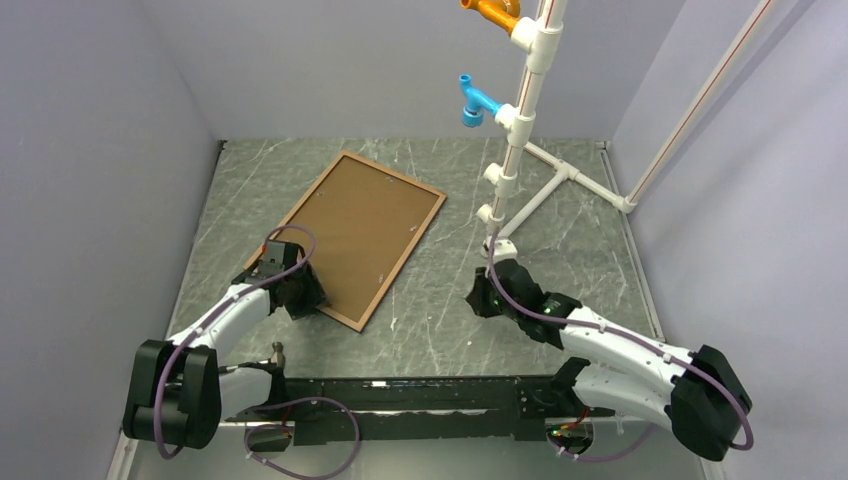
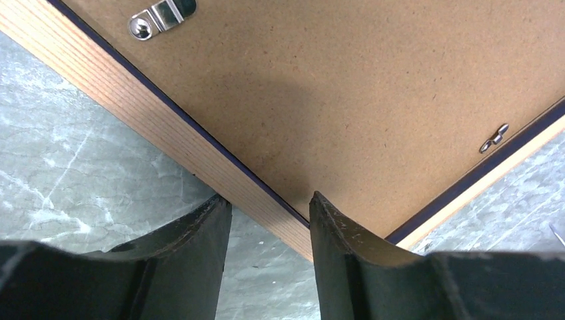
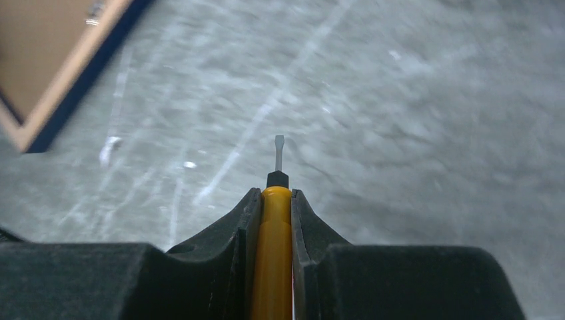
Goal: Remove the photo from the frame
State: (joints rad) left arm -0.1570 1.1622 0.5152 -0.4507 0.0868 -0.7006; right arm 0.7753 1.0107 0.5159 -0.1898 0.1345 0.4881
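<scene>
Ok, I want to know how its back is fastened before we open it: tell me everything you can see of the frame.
The frame lies flat and back-up on the grey marbled table, left of centre, turned diagonally. Its rim looks like pale wood with a thin navy line along the inside; within it sits a brown backing board. A silver hanger clip and a small metal tab sit on the board near the rim. The left gripper has its open fingers straddling the near corner; whether they touch it cannot be told.

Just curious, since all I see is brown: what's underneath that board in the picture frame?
The frame lies face-down on the table, so only its brown backing board and small metal clips show. Whatever sits beneath the board, photo included, is covered and cannot be seen.
</scene>
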